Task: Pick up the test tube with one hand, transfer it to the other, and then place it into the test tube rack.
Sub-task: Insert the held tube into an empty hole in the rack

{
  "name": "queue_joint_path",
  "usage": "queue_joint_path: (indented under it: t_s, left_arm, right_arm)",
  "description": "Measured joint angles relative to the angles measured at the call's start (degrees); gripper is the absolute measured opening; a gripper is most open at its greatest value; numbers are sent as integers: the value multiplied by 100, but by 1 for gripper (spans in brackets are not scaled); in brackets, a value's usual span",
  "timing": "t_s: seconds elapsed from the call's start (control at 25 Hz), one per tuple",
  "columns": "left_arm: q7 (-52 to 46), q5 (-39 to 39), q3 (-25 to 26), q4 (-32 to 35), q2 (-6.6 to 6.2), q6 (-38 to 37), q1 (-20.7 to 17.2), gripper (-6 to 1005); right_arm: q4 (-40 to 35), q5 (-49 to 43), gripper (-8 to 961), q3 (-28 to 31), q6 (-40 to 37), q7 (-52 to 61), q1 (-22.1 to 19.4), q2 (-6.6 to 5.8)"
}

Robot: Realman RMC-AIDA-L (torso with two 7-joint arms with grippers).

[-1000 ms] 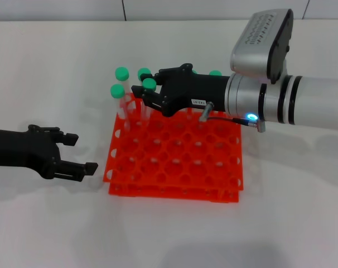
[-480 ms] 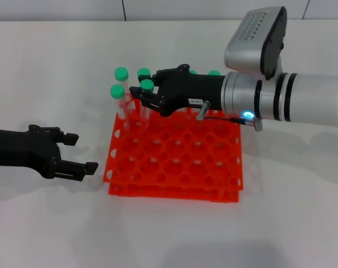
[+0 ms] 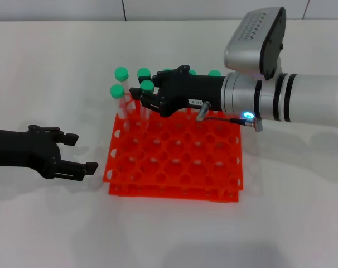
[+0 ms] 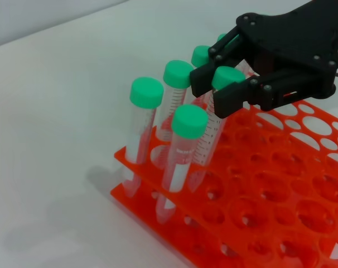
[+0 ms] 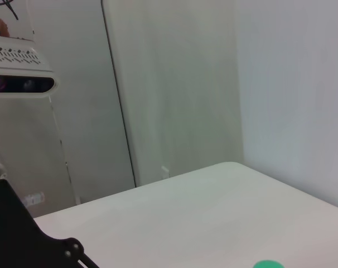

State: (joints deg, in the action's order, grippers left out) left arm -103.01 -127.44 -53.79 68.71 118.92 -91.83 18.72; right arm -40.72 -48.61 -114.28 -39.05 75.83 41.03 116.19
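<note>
Orange-red rack: the test tube rack [image 3: 174,159] is the largest thing on the white table [image 3: 57,72], two-tiered with rows of round holes; it sits near the middle of the head view.
Right arm: silver-white with black bands, it reaches in from 3 o'clock over the far edge of the rack; a small blue light glows on its wrist.
Right gripper [image 3: 142,96]: black, with a small white label on its side, it hovers over the rack's 11 o'clock corner. Its jaws pinch the test tube just under the cap; the left wrist view [image 4: 225,92] shows a finger on each side of the tube.
Left gripper [image 3: 80,152]: black and unlabelled, it lies low at 9 o'clock, just beside the rack's left edge but apart from it, jaws spread and holding nothing.
Held tube: the test tube [image 3: 147,97], clear with a green cap, stands nearly upright with its lower end down in a hole at the rack's far-left corner [image 4: 216,125].
Other tubes: several green-capped tubes [image 3: 118,100] stand in neighbouring holes at the same corner.
</note>
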Motion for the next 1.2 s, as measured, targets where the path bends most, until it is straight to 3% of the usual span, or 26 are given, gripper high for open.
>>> queue_joint_path:
  t_s: [1.2]
  left_arm:
    - [56,1,0,-87,0,17,9,893]
  right_arm:
    - [-64,-25,267,-7,-41,0,3,0]
